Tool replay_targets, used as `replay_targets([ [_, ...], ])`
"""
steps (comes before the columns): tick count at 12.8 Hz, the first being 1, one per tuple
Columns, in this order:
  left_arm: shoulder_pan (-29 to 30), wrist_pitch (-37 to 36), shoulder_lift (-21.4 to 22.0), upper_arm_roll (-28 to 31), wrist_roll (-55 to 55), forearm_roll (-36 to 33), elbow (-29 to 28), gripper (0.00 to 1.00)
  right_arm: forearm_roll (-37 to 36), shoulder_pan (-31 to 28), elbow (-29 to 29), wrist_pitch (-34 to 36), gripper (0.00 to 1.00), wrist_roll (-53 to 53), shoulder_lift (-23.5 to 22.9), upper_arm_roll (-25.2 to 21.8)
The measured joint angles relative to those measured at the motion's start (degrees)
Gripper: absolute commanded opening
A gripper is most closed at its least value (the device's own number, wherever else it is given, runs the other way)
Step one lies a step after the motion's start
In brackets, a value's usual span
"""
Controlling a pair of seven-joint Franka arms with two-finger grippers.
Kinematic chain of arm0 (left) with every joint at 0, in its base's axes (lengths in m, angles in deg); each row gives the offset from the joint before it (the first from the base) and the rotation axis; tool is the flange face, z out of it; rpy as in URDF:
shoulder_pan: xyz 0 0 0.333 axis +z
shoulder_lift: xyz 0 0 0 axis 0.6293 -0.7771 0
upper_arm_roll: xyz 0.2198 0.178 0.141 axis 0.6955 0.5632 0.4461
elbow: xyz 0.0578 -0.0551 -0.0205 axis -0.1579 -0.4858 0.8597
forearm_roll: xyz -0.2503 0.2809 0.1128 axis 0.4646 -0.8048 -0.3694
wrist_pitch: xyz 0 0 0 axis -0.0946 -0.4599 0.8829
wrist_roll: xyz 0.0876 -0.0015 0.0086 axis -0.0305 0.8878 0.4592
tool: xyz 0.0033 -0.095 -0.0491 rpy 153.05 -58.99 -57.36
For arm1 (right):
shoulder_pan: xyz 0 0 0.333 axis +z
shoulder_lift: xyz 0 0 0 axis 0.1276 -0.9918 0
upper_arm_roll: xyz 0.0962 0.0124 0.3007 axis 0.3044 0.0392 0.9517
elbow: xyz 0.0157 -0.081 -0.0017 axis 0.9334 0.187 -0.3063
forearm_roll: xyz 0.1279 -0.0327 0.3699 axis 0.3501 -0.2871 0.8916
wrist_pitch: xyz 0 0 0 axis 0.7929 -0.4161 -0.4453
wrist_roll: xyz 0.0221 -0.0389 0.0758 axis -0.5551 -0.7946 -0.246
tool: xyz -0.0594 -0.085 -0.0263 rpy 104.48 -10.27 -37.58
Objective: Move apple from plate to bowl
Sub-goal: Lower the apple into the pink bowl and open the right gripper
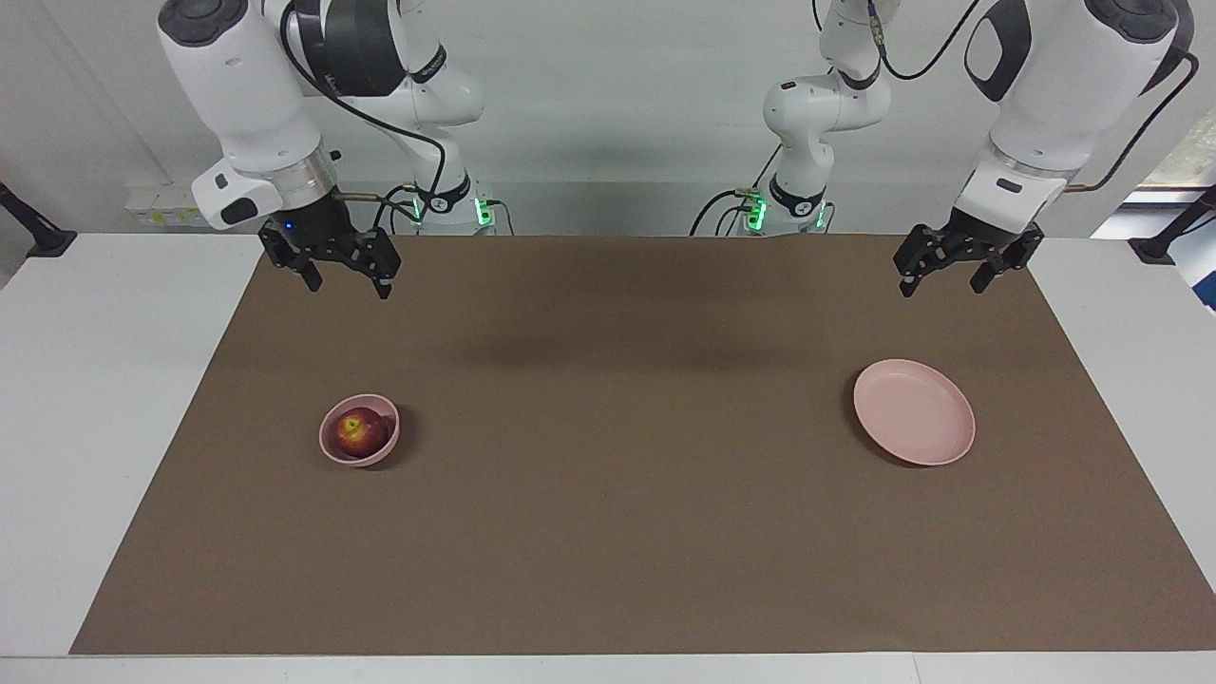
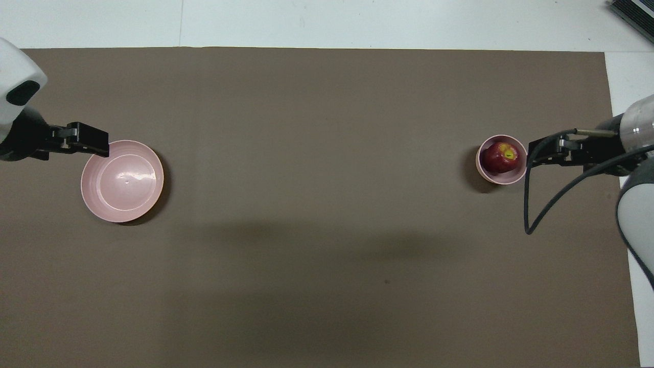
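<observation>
The dark-red apple (image 1: 360, 433) with a yellowish patch lies inside the small deep pink bowl (image 1: 332, 448) toward the right arm's end of the mat; both also show in the overhead view, the apple (image 2: 500, 156) in the bowl (image 2: 490, 176). The wide flat pink plate (image 1: 914, 412) is bare toward the left arm's end, and the overhead view shows the plate (image 2: 122, 181) too. My right gripper (image 1: 348, 285) is open and empty, raised over the mat by the bowl. My left gripper (image 1: 942, 283) is open and empty, raised over the mat by the plate.
A brown mat (image 1: 608, 532) covers most of the white table (image 1: 95, 399). The bowl and plate are far apart, with bare mat between them. Cables hang from the right arm (image 2: 531, 204).
</observation>
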Motion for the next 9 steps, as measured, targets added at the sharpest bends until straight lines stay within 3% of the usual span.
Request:
replay_targets([
  [9,0.00,-0.02,0.00,0.00,0.00,0.00,0.00,1.00,0.00,-0.47,0.14,0.05,1.00,-0.02,-0.31,-0.54],
])
